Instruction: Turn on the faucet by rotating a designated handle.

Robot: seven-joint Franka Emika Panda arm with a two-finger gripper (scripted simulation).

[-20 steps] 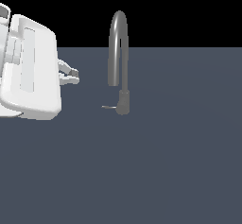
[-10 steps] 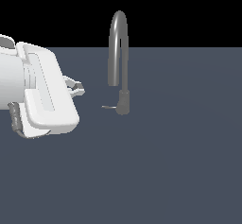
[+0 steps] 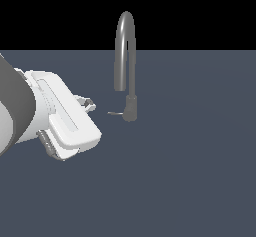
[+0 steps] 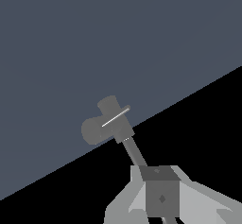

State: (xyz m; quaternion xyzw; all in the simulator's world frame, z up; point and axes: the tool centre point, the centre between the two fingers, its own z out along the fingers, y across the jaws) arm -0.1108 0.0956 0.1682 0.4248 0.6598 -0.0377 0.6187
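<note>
Handle (image 3: 116, 113) on faucet (image 3: 126, 66): thin, rigid, likely slippery; engage near its free tip; end effector (image 3: 86, 104) is closed.

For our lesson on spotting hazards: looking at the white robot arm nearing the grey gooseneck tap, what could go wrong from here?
1. The thin grey lever handle is slim and short, so the gripper, not yet touching it, might miss or slip off.
2. The tall grey metallic gooseneck faucet arches right above the handle; the bulky white arm could bump its spout.
3. The fingers are closed together, so they cannot grip the handle as they are.
</note>
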